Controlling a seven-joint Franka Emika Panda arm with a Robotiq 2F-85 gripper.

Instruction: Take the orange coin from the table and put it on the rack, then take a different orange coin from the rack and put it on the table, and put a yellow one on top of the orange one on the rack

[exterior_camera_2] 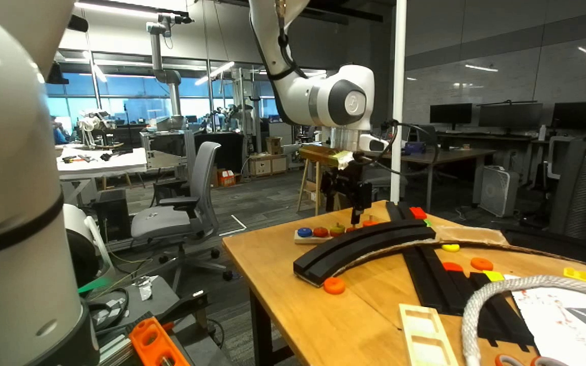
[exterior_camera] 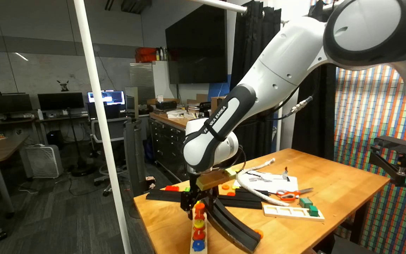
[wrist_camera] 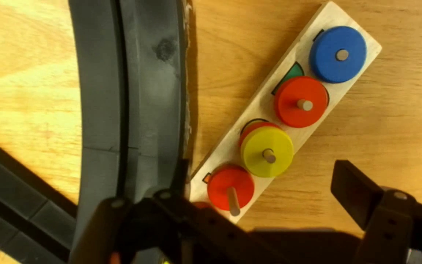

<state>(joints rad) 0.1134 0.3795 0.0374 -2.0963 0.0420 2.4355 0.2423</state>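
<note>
The rack (wrist_camera: 260, 106) is a pale wooden board with upright pegs holding discs; it shows in both exterior views (exterior_camera: 203, 252) (exterior_camera_2: 313, 240). In the wrist view a blue disc (wrist_camera: 337, 71) sits at its upper end, then an orange-red disc (wrist_camera: 288, 106), then a yellow disc (wrist_camera: 258, 161) on top of an orange-red one, then another orange-red disc (wrist_camera: 220, 190). A further orange-red disc (wrist_camera: 200, 205) is partly hidden by a finger. A loose orange disc (exterior_camera: 258, 233) (exterior_camera_2: 334, 285) lies on the table beside the curved black track. My gripper (wrist_camera: 264, 172) (exterior_camera_2: 344, 211) is open and empty above the rack's far end.
The curved black track (wrist_camera: 156, 91) (exterior_camera: 236, 227) lies close beside the rack. Straight black track (exterior_camera_2: 433, 277), a loose yellow disc (exterior_camera_2: 450, 248), another orange disc (exterior_camera_2: 481, 264), thick rope (exterior_camera: 248, 183), scissors (exterior_camera: 287, 195) and a wooden tray (exterior_camera: 284, 212) with green blocks are on the table.
</note>
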